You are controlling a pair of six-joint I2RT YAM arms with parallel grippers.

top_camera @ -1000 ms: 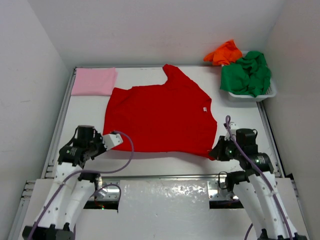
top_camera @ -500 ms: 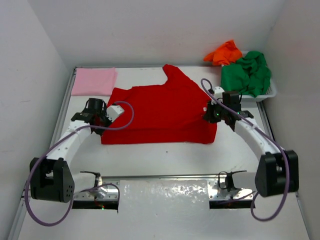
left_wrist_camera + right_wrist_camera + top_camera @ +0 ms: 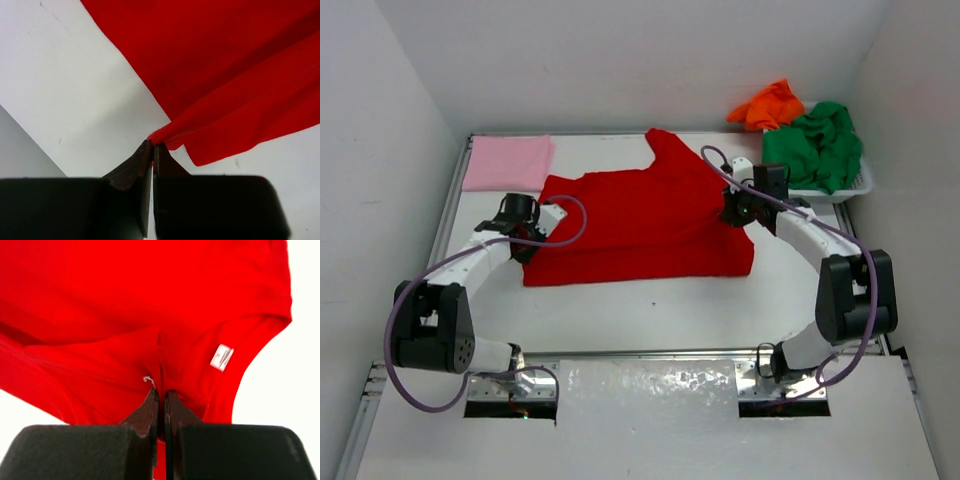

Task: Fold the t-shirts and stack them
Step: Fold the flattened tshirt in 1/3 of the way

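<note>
White smooth tabletop (image 3: pixel 650 310); soft red t-shirt (image 3: pixel 640 225) doubled over, left jaws, right jaws each pinching cloth edge.

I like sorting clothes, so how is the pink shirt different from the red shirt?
The pink shirt is a small, neat folded rectangle; the red shirt is bigger and only partly folded. No claw touches the pink shirt; the left claw and right claw both pinch the red shirt. Both are plain cloth.

Middle: we see the partly folded shirt (image 3: pixel 640 225) on the table (image 3: pixel 650 310).
Back left: folded shirt (image 3: pixel 508 162).
Back right: basket (image 3: pixel 855 187), maybe with two shirts (image 3: pixel 818 150) in it.
</note>
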